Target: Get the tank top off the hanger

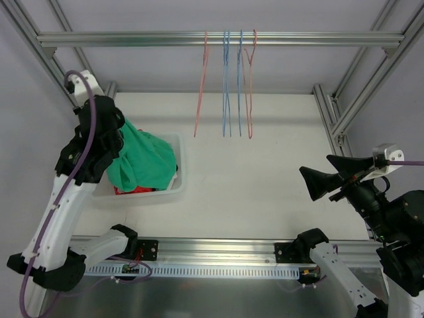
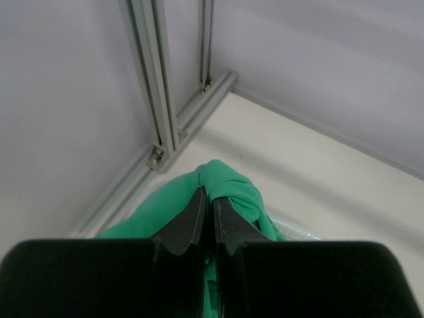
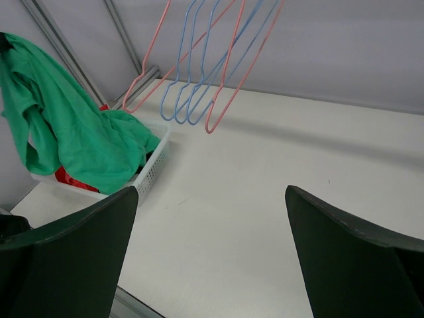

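**Pinching a green tank top, one arm holds it over a basket as four hangers hang bare**

Left gripper (image 2: pixel 207 197), jaws pressed together, pinches a fold of the single green tank top (image 1: pixel 142 159). The cloth bunches around the fingertips and drapes down from them. Directly below the gripper sits one white basket (image 1: pixel 169 191). The tank top's lower folds spill into it, over a piece of red cloth (image 1: pixel 132 190) that shows at the near wall.

Right gripper (image 3: pixel 211 192) hangs over the white table (image 1: pixel 252 192) with its two fingers spread wide and nothing between them.

Ahead of that gripper, up and to its left, four wire hangers hang from one metal rail (image 1: pixel 132 38). They are two pink hangers (image 1: pixel 199 106) on the outside and two blue hangers (image 1: pixel 226 93) between them. All four are close together and carry no garment. They stand well apart from the left gripper, off to its right, and the tank top touches none of them.
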Action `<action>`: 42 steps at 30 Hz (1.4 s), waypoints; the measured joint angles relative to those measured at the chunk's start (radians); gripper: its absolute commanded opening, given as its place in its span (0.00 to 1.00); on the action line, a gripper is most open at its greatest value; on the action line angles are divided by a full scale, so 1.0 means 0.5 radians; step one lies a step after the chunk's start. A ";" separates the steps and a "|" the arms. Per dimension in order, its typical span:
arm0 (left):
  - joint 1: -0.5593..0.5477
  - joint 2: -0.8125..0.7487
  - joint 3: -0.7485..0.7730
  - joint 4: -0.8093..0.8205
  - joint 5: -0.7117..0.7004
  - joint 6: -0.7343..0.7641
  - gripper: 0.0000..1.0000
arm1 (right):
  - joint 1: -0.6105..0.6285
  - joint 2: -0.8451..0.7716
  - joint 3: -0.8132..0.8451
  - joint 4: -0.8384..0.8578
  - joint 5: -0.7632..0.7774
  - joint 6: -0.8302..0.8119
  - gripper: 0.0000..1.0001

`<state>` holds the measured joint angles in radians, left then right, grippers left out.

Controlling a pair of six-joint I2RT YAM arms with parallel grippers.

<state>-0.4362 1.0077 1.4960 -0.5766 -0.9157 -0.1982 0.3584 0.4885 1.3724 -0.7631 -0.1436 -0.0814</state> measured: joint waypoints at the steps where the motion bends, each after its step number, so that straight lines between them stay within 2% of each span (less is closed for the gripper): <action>1: 0.056 0.049 -0.040 0.002 0.042 -0.056 0.00 | 0.000 0.000 -0.006 0.002 -0.001 -0.001 0.99; 8: 0.355 0.183 -0.559 -0.044 0.334 -0.591 0.00 | 0.000 -0.001 -0.085 0.010 -0.005 -0.002 0.99; 12: 0.554 0.298 -0.747 -0.029 0.486 -0.902 0.00 | 0.000 -0.001 -0.134 0.011 -0.009 -0.002 1.00; 19: 0.629 0.404 -1.279 0.005 0.514 -1.468 0.00 | 0.000 -0.020 -0.267 0.024 -0.014 -0.002 1.00; 23: 0.701 0.652 -1.276 0.010 0.500 -1.588 0.00 | 0.000 -0.024 -0.340 0.043 -0.044 -0.002 0.99; 26: 0.717 0.851 -1.184 0.022 0.481 -1.497 0.00 | 0.000 -0.034 -0.400 0.051 -0.055 -0.002 1.00; 29: 0.717 0.960 -1.102 0.095 0.478 -1.285 0.00 | 0.000 -0.046 -0.431 0.053 -0.059 -0.002 1.00; 36: 0.718 0.837 -1.308 0.670 0.732 -0.607 0.00 | 0.000 -0.055 -0.457 0.068 -0.073 -0.002 0.99; 40: 0.717 0.826 -1.315 0.798 0.867 -0.425 0.00 | 0.000 -0.057 -0.457 0.068 -0.096 -0.001 0.99; 41: 0.717 0.819 -1.316 0.808 0.881 -0.419 0.06 | 0.000 -0.060 -0.458 0.069 -0.097 -0.002 0.99; 42: 0.716 0.806 -1.316 0.806 0.882 -0.421 0.32 | 0.000 -0.066 -0.459 0.068 -0.097 -0.002 0.99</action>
<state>-0.0780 1.4109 0.8379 -0.1738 -0.4747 -0.4088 0.3584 0.4557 1.1427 -0.7292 -0.1921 -0.0822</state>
